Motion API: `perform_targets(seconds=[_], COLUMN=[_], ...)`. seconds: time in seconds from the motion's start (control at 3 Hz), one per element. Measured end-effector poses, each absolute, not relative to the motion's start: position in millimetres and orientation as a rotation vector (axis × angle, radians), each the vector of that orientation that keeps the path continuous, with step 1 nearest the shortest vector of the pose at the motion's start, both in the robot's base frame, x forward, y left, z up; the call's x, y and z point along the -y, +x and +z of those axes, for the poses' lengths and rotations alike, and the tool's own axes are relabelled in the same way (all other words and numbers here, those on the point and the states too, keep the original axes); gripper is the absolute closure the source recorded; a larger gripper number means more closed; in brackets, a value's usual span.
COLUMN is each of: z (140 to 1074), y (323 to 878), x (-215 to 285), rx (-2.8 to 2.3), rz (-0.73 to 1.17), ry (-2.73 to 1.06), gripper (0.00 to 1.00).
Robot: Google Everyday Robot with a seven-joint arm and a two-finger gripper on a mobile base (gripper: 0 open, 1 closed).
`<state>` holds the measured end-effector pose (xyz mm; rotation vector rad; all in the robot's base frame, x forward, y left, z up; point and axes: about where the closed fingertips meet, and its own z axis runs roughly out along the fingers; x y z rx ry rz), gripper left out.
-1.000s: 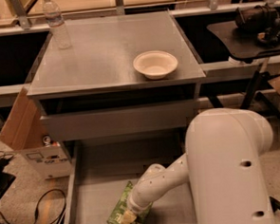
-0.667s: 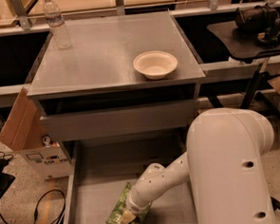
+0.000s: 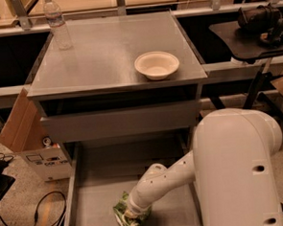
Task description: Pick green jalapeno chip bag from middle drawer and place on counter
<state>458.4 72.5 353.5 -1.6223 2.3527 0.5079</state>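
The gripper [image 3: 133, 214] presses into the green chip bag [image 3: 122, 221] in the near drawer [image 3: 96, 199]; the wrist hides it, so I can't tell if it's gripping.

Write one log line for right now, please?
pincer: at green jalapeno chip bag | where: middle drawer | stage: pick

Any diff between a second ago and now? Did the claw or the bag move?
The claw closed, and the bag looks more crumpled. The claw is still down on the green jalapeno chip bag in the open middle drawer, in the same spot as before, and the bag has not lifted. The white bowl and water bottle stay put on the counter.
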Motion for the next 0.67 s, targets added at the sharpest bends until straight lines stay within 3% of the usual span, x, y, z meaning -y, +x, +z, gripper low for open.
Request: perform_targets(seconds=[0.67], z=[365.0], y=[458.2], x=[-81.9], rx=[-2.300], rz=[0.552], ry=[-1.633], gripper=[1.00])
